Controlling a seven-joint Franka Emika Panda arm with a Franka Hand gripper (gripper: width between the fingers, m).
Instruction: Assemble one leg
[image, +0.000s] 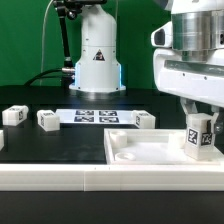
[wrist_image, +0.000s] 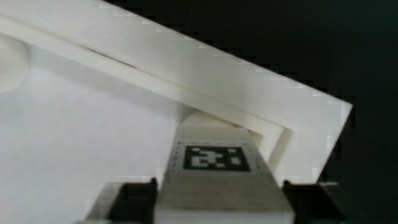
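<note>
My gripper is shut on a leg, a small white post with black-and-white tags, and holds it upright over the near right corner of the large flat white panel. In the wrist view the held leg fills the space between my two dark fingers, its tag facing the camera, with the panel's raised corner just beyond it. Four more legs lie on the black table at the exterior view's left and middle: three and one.
The marker board lies flat behind the panel. The arm's white base stands at the back. A long white rim bar runs along the front edge.
</note>
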